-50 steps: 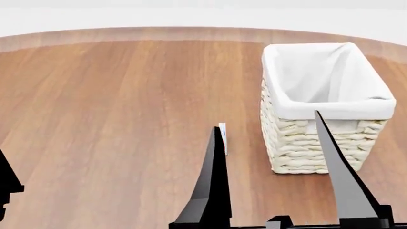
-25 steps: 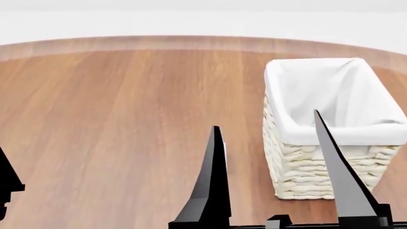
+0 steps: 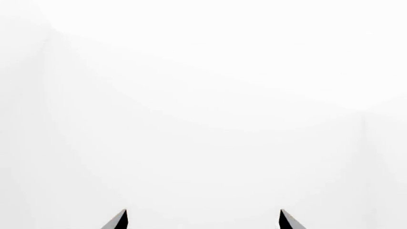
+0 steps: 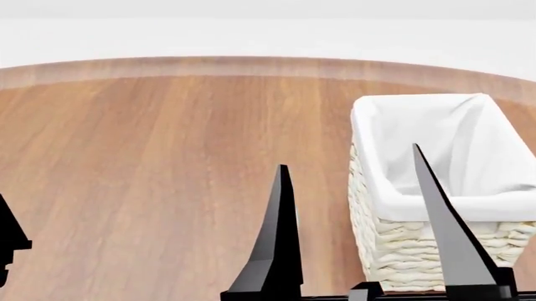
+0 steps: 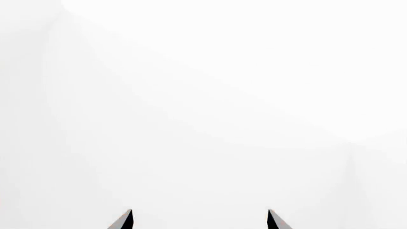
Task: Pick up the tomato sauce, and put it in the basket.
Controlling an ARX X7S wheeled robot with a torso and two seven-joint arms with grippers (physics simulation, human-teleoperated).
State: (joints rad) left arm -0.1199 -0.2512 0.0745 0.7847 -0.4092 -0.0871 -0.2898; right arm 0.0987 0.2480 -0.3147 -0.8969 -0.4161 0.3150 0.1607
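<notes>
- The tomato sauce was not visible in any view at this moment; it may have sat behind the right hand's near finger or below the head view's edge, but that could not be told.
- Judged from the task alone, a small can of sauce would be rigid, fairly heavy for its size and smooth-walled, so it would not crush but could slip or roll if tipped.
- The best hold would probably be across the middle of its round wall, fingers square to the sides, kept upright.
- The right hand (image 4: pixel 352 235) stood with its two dark fingers well apart and nothing between them; its wrist view showed only blank white past the tips.
- The left hand (image 3: pixel 203 220) also had its fingers spread and empty.
- The basket (image 4: pixel 402 263) stood on the wooden counter (image 4: pixel 150 157), partly behind the right hand's outer finger, its white lining open and nothing seen inside.
</notes>
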